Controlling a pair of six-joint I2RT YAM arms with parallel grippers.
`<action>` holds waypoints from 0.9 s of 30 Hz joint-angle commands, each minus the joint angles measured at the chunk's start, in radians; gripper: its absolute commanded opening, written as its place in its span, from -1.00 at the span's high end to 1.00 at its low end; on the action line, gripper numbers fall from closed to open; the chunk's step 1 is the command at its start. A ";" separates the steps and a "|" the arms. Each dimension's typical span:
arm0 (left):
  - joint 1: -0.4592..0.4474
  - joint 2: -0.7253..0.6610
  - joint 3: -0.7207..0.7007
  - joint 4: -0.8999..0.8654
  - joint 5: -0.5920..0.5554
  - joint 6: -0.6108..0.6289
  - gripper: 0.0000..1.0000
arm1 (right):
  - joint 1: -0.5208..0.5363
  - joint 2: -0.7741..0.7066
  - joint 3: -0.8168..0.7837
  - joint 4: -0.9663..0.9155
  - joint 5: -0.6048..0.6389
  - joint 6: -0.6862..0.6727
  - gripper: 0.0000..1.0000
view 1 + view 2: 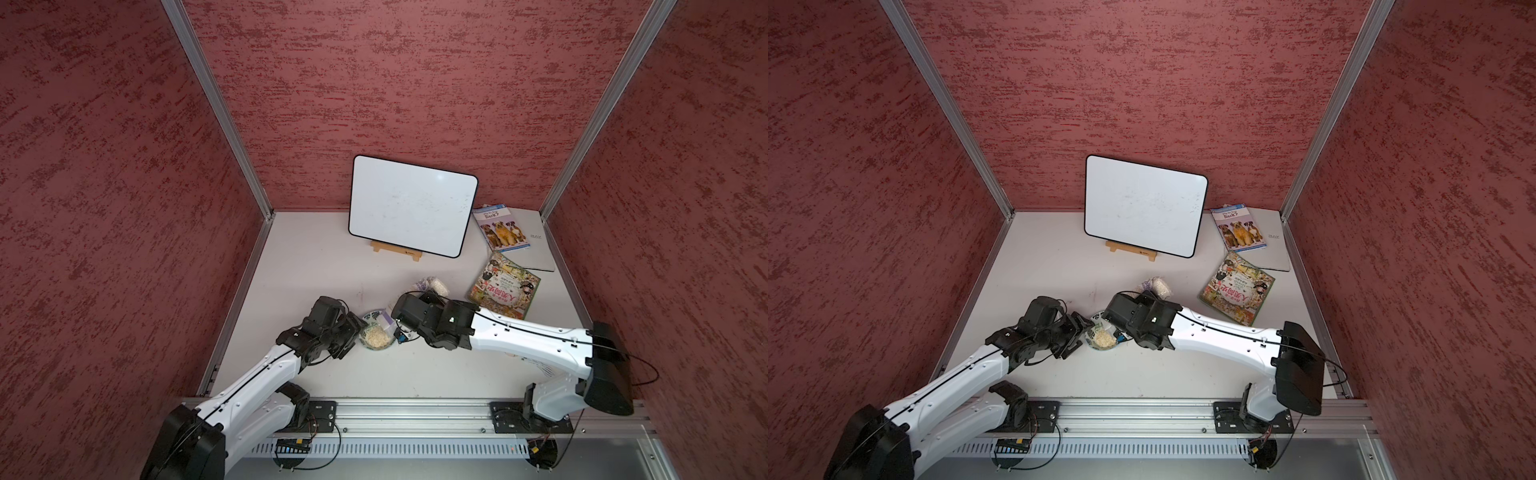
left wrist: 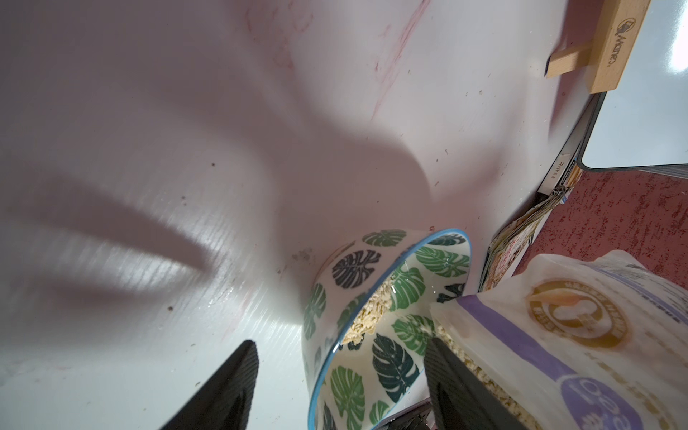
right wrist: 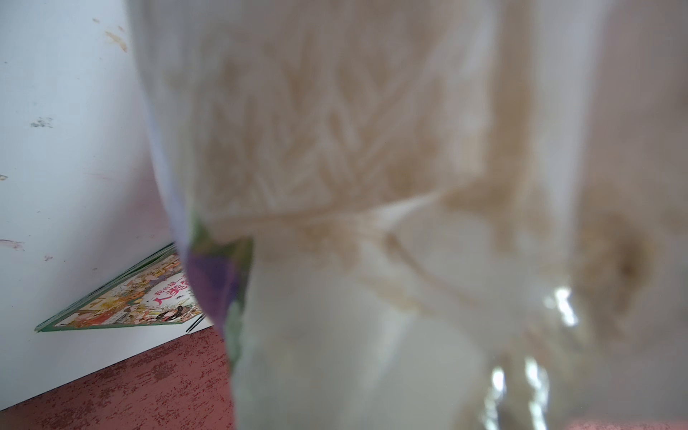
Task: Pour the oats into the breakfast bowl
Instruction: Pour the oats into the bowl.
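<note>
Red mottled walls (image 1: 415,83) close in a pale bench (image 1: 311,266). A whiteboard (image 1: 411,205) leans on a wooden easel (image 1: 397,249) above the middle of both top views. Just below centre sits the bowl (image 1: 369,316), white with green leaves, with a heap of oats (image 1: 376,336) in it.

The left jaws, at the end of the left arm (image 1: 266,365), stand wide apart at the bowl's left side. In the left wrist view one finger (image 2: 231,383) is outside the bowl wall, with bare bench showing between them. The other finger (image 2: 458,391) is over the bowl's inside, in front of the bag (image 2: 558,335). They clamp nothing; whether the inner finger touches bowl or bag I cannot tell.

The right jaws are hidden under the black wrist of the right arm (image 1: 519,336) in both top views, and the right wrist view is filled by the blurred bag close against the lens. The bag lies tipped across that wrist, its full end poking out to the upper right of the bowl and its mouth over the bowl, so these jaws are clamped on it.

At the right of the top views a dog book (image 1: 503,228) lies partly on a grey pad (image 1: 540,249), with a picture book (image 1: 505,291) below it. A small blue thing (image 1: 401,338) just right of the bowl is too small to name.
</note>
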 commanded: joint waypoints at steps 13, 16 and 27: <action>-0.005 -0.022 -0.002 -0.024 -0.019 0.002 -0.46 | 0.007 -0.063 0.051 0.092 0.126 0.017 1.00; -0.004 -0.024 -0.006 -0.019 -0.020 -0.003 -0.46 | 0.008 -0.042 -0.003 0.118 0.127 0.014 1.00; -0.004 -0.028 -0.011 -0.015 -0.024 -0.007 -0.46 | 0.011 0.023 0.031 0.169 0.125 0.014 1.00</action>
